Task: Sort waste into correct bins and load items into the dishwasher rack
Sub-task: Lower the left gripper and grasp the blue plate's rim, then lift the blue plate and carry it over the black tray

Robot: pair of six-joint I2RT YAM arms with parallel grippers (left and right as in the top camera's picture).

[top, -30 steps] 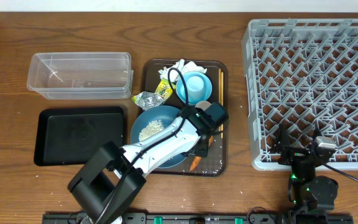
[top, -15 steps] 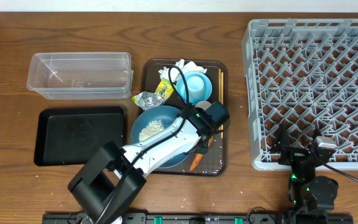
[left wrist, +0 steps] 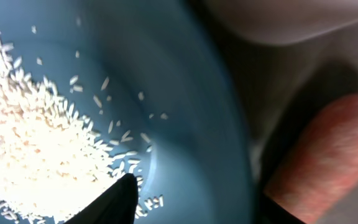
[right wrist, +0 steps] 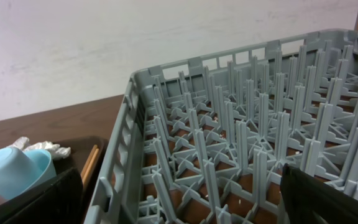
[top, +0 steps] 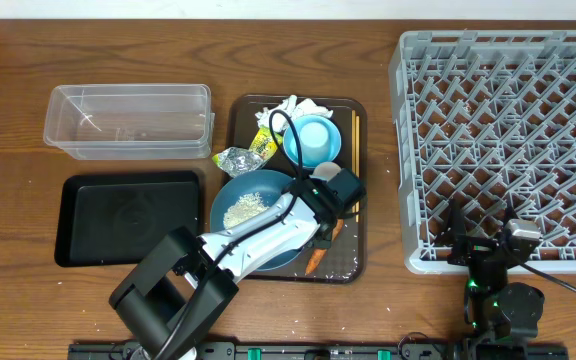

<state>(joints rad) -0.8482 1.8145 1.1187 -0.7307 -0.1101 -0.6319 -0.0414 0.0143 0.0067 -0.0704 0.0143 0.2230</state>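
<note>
The dark blue bowl (top: 253, 215) is found on the brown serving tray (top: 351, 262), with a loose heap of rice (left wrist: 30, 143) in its hollow. The left gripper (top: 320, 218) is set at the bowl's right rim, one finger (left wrist: 120, 194) inside the wall just beside the grains; whether the rim is clamped cannot be told. The bowl is judged rigid, smooth and glossy, hence slippery under the pads, and fairly heavy for a one-sided hold. The thin rim is the only purchase offered, and any tilt would be expected to shed the dry, free-running grains. A carrot (left wrist: 319, 162), matt and faintly ridged, lies just outside the rim. The right gripper (right wrist: 179, 208) is held wide open and empty at the near edge of the grey pegged rack (right wrist: 229, 124)
</note>
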